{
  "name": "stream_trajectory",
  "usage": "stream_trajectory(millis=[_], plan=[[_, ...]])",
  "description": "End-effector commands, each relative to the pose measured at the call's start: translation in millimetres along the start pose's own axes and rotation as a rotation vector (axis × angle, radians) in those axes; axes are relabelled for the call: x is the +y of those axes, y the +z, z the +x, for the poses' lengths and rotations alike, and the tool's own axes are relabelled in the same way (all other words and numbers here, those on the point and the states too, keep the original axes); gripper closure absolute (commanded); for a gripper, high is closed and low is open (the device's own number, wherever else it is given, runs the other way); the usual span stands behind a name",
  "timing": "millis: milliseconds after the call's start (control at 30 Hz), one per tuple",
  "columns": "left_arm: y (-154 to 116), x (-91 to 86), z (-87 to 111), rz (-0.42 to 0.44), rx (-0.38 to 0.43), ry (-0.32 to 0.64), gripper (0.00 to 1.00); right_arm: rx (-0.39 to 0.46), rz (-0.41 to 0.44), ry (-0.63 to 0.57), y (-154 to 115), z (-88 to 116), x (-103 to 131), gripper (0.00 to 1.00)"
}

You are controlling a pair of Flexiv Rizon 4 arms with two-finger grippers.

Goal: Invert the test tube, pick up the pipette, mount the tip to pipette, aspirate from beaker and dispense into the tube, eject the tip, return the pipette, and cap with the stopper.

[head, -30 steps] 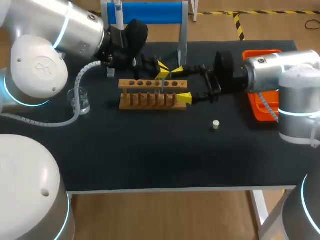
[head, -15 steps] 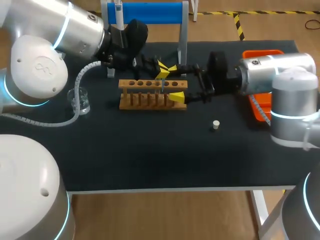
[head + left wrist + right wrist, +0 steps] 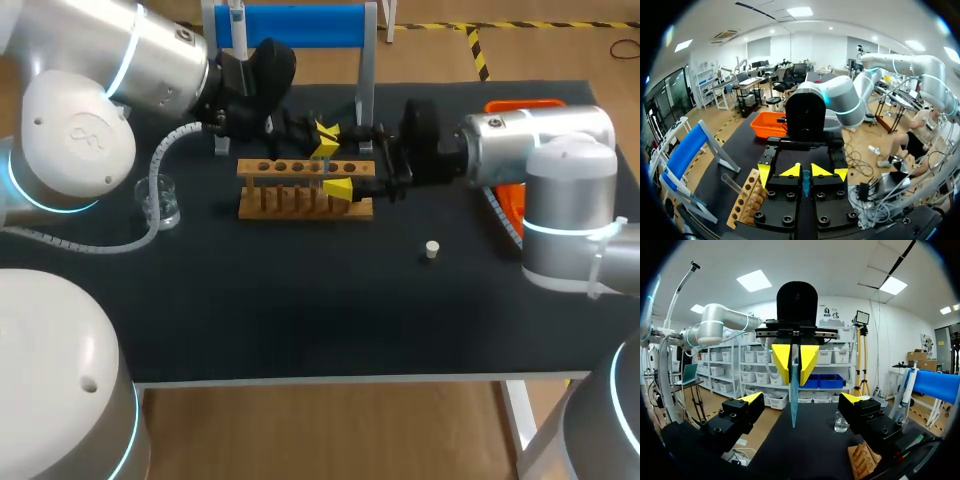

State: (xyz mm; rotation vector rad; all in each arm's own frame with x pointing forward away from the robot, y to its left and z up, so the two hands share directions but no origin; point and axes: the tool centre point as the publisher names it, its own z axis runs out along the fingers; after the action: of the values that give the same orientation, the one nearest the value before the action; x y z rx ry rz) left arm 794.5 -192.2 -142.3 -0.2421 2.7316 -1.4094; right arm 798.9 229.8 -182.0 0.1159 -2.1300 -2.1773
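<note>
A thin blue tapered piece is pinched between the left gripper's (image 3: pixel 795 365) yellow tips, hanging near the wooden rack (image 3: pixel 300 168). The right gripper (image 3: pixel 802 398) is spread wide, with one finger on either side of the piece and clear of it.

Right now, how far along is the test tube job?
Early: nothing looks finished. In hand: the left arm's jaws are shut on a thin blue tapered piece by the rack, with the right arm's jaws open either side of it, so a handover looks underway. Left: the pipette is on its stand and the stopper lies loose on the table.
</note>
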Motion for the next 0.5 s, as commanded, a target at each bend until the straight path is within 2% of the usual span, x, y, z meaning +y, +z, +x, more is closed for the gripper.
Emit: stream_trajectory(millis=[33, 333, 500], plan=[[-1.5, -0.6, -0.3, -0.005, 0.003, -0.001, 1.0, 0.008, -0.003, 0.0, 3.9, -1.8, -0.4, 0.0], [-1.5, -0.6, -0.3, -0.005, 0.003, -0.001, 1.0, 0.028, -0.006, -0.001, 9.4, 0.5, 1.3, 0.2], [-1.5, -0.6, -0.3, -0.005, 0.003, -0.001, 1.0, 0.036, -0.011, -0.003, 10.3, 2.0, 2.5, 0.35]])
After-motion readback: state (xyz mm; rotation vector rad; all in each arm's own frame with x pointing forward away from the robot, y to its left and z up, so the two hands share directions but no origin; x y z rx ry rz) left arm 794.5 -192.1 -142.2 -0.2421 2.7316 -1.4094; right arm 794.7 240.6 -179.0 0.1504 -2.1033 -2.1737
